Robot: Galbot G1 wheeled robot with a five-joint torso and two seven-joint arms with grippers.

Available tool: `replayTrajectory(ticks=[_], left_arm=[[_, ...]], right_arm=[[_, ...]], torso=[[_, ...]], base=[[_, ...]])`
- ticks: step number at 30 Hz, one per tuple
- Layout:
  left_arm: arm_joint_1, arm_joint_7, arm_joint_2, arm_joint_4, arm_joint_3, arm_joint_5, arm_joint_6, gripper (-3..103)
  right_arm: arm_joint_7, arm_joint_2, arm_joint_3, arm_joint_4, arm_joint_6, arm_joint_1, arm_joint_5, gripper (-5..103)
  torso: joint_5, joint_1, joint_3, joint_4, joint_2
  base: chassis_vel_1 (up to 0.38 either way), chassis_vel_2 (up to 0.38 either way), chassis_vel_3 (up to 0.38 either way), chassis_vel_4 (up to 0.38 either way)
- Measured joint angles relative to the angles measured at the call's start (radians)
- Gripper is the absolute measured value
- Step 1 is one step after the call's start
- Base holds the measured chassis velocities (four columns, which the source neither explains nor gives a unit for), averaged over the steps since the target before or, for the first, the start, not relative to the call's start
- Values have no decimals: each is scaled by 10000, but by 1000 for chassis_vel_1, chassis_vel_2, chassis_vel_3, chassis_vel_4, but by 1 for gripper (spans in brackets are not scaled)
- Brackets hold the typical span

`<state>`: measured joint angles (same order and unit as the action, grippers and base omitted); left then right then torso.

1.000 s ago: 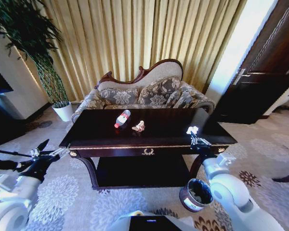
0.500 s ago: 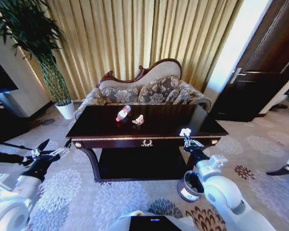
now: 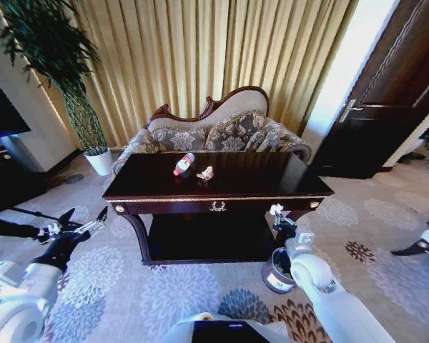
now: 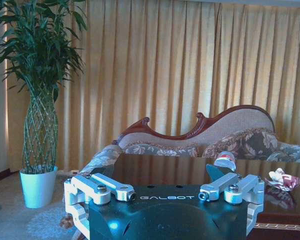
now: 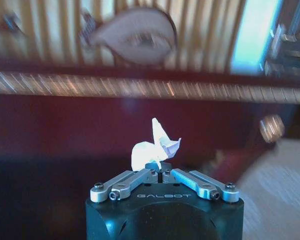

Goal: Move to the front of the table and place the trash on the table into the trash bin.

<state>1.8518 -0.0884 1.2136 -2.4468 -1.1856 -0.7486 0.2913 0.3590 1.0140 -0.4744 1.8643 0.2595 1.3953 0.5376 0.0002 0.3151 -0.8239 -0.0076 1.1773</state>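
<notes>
Your right gripper (image 5: pixel 158 172), jaws clamped on a crumpled white paper wad (image 5: pixel 154 148), has dropped below the glossy table (image 3: pixel 272 187) edge, above the round trash bin (image 3: pixel 274 274). Left gripper (image 3: pixel 84 221) hangs open. Bottle (image 3: pixel 184 163) remains on the tabletop.

Daylight enters through the gold curtains (image 3: pixel 200 57) and a bright, overexposed opening beside the dark door (image 3: pixel 397 100). The glossy table (image 3: pixel 272 187) top mirrors the curtains and the sofa (image 3: pixel 214 132). The space beneath the table is in deep shadow. The head view bends straight lines toward its edges, wide-angle fashion. The left wrist view is evenly lit and sharp. The right wrist view is blurred: the gold trim (image 5: pixel 140 86) smears into streaks; the white paper wad (image 5: pixel 155 145) is glaringly bright.
</notes>
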Motion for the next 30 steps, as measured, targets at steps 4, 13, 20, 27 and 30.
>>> replayTrajectory(ticks=[4, 13, 20, 27, 30], left_arm=[[-60, -97, 90, 41, 148, 102, -18, 100], [-50, -217, 222, 46, 136, 236, -222, 100], [-40, -235, 416, 3, 125, 239, -239, 100], [-39, -131, 461, -16, 155, 265, -475, 100], [-45, -85, 391, -12, 100, 265, -564, 100]], right_arm=[[-225, 22, 259, -1928, 186, -566, -244, 0], [-836, 344, 606, -6454, 118, -2171, -1021, 0], [-938, 717, 557, -9033, -102, -3462, -1806, -3], [-933, 856, 535, -9161, -87, -3570, -2269, 18], [-992, 903, 484, -9361, -115, -3583, -2645, 34]], torso=[[-5, -13, 7, 0, 8], [2, -10, 5, -2, 6], [-3, -10, 5, 3, 7], [-2, -9, 5, 0, 6], [-2, -10, 5, -2, 7]], base=[[0, 0, 0, 0], [0, 0, 0, 0], [0, 0, 0, 0], [0, 0, 0, 0], [0, 0, 0, 0]])
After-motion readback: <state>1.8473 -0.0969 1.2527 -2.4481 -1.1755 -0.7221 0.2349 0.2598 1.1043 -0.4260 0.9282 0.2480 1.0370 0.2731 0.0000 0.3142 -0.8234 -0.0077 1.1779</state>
